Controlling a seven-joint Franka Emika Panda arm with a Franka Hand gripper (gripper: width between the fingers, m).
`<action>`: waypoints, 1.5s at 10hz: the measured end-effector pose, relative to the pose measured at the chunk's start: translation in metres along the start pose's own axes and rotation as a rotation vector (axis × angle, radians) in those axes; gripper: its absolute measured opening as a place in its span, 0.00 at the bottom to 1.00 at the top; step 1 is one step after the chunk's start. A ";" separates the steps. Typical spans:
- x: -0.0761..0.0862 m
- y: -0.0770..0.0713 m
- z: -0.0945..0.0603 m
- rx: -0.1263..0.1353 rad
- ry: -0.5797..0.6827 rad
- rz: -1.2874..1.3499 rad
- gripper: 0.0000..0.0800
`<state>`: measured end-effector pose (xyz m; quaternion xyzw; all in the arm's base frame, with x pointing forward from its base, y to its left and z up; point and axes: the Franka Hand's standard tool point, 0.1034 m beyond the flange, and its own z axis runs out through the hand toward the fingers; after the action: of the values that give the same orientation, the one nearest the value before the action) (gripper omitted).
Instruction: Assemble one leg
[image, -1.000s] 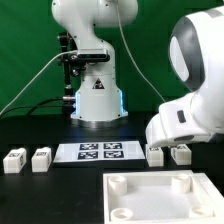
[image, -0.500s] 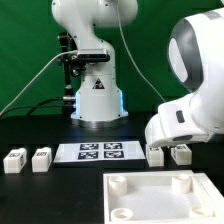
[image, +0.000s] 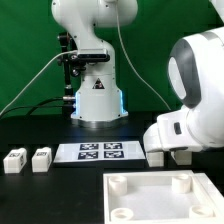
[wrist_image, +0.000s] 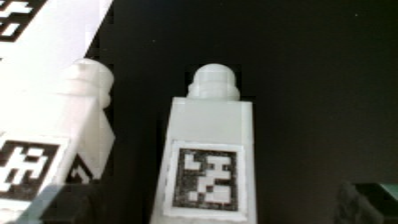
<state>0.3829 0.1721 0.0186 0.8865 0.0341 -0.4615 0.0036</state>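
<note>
The arm (image: 195, 90) is hung low over the exterior view's right end of the worktop (image: 40, 195), and most of what lies beneath it is hidden in that view. The panel (image: 150, 197) is laid nearest the camera, so a descent that drifts toward it could strike its far edge. The marker board (image: 97, 152) is set just beyond the panel. Two spare legs (image: 14, 161) are parked well apart at the left, out of harm's way.

The leg (wrist_image: 214, 150) is laid flat on the worktop directly under the wrist, tag upward. The pincer (wrist_image: 217, 203) is released above it, jaws wide, with nothing grasped. A neighbouring leg (wrist_image: 71, 120) is laid just beside it, and the chief risk is judged to lie there. With so narrow a gap, a finger could be brought down on the neighbour, and both pieces could be shoved askew. Were the jaws closed off-centre, the leg could be twisted, and its rounded peg (wrist_image: 214, 78) left badly aimed for a socket.
</note>
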 end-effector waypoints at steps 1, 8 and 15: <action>0.002 0.000 0.002 0.001 -0.006 0.013 0.81; 0.002 0.000 0.003 0.000 -0.007 0.012 0.36; -0.015 0.012 -0.032 -0.009 0.032 -0.064 0.36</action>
<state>0.4015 0.1605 0.0491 0.8923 0.0646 -0.4467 -0.0077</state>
